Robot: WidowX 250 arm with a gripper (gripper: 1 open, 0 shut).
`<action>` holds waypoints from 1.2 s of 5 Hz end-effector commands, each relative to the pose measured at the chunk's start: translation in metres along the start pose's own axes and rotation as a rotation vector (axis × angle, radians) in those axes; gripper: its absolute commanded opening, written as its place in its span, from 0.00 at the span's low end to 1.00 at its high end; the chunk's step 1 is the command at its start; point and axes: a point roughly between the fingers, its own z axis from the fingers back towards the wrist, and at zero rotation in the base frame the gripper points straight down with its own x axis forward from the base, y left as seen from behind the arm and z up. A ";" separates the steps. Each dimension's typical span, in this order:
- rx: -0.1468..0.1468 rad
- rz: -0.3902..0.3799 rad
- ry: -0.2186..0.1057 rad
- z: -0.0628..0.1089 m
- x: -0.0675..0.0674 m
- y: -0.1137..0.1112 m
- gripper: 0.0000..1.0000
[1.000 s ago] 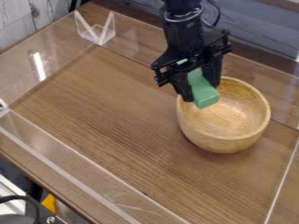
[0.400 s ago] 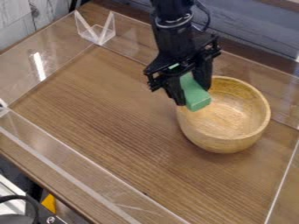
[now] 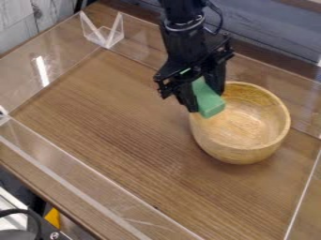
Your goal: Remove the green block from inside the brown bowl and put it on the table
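The green block [image 3: 208, 99] hangs tilted in the air, held between the black fingers of my gripper [image 3: 198, 87], which is shut on it. It sits above the left rim of the brown bowl [image 3: 245, 127], a round light wooden bowl at the right of the table [image 3: 113, 122]. Nothing else shows inside the bowl. The black arm comes down from the top of the view.
Clear acrylic walls edge the table on the left [image 3: 38, 66], at the front [image 3: 113, 202] and along the right. A small clear acrylic stand [image 3: 101, 31] sits at the back left corner.
The gripper with the green block has shifted slightly left, from over the bowl's inside to above its left rim, and the wrist has rolled a little.
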 end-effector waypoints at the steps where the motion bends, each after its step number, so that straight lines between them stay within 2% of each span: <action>1: -0.043 0.009 -0.031 0.012 0.001 -0.006 0.00; 6: -0.047 0.062 -0.051 0.012 -0.003 -0.011 0.00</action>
